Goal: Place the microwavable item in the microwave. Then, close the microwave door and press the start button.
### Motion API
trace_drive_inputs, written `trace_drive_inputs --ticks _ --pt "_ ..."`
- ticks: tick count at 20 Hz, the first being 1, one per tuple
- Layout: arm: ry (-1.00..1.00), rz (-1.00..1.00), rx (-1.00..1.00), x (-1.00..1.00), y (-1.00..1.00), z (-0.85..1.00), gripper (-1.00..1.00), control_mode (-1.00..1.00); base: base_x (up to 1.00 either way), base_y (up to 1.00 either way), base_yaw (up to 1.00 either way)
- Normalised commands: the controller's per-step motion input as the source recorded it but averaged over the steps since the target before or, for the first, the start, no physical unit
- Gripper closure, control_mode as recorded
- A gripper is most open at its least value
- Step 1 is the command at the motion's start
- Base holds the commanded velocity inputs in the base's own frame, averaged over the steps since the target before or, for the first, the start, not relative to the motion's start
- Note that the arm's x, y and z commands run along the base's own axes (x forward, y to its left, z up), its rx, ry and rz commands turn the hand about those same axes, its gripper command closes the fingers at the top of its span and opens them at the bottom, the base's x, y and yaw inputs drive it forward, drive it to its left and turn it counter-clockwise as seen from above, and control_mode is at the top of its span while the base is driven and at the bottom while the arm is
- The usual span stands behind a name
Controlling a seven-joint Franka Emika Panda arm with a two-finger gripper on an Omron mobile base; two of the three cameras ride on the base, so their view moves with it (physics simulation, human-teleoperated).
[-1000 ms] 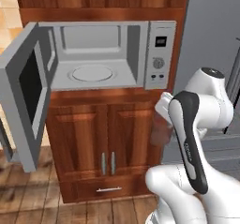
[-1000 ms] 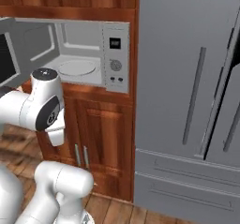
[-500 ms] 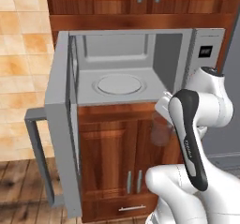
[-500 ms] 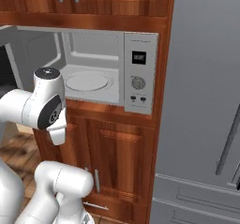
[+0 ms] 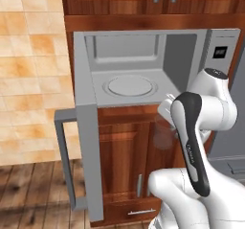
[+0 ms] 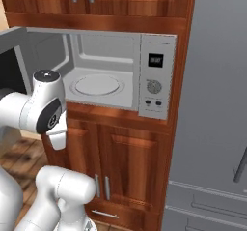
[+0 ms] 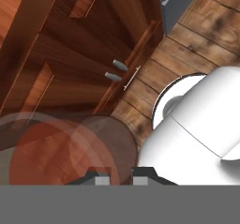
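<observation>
A rendered kitchen seen from behind a white robot arm [image 5: 191, 142]. At the far left is a tan tiled wall [image 5: 28, 70] above a wooden plank floor [image 5: 28, 194].

Next to the right, the microwave door [image 5: 88, 156] stands swung wide open toward the viewer, its vertical grey bar handle [image 5: 64, 161] on the near left side. In the right base view the door's dark window [image 6: 8, 73] shows at the left edge.

Behind the door, the microwave [image 5: 143, 65] is built into reddish wood cabinets [image 6: 130, 162]. Its light grey inside holds a round turntable [image 5: 130, 85] with nothing on it. To the right of the opening is the control panel [image 6: 155, 78] with a dark display [image 6: 155, 60], a dial [image 6: 154, 86] below it and two small buttons lower down.

Below the microwave are two cabinet doors with thin metal handles [image 6: 101, 186], and a drawer under them. At the far right stands a tall grey refrigerator [image 6: 212, 119].

The glass tumbler [image 7: 61, 150] of reddish-brown liquid is seen from above in the hand view, a see-through brown round shape just in front of the gripper [image 7: 116, 175]. In the left base view it appears faintly as a clear shape [image 5: 164, 131] just left of the arm, lower than the microwave opening and in front of the cabinet doors. The two dark fingertips [image 7: 101, 176] stand slightly apart at the tumbler's near edge. They are clamped on the glass.
</observation>
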Motion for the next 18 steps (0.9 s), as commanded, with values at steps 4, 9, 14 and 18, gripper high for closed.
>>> trace_drive_inputs --ticks 4,9,14,18 --pt "0.00 0.00 0.00 0.00 0.00 0.00 1.00 1.00 0.04 0.00 -0.11" --pt "0.00 0.00 0.00 0.00 0.00 0.00 1.00 1.00 0.01 0.00 -0.08" --pt "0.00 0.00 0.00 0.00 0.00 0.00 1.00 1.00 0.00 0.00 -0.02" --pt "0.00 0.00 0.00 0.00 0.00 0.00 1.00 1.00 0.00 0.00 0.00"
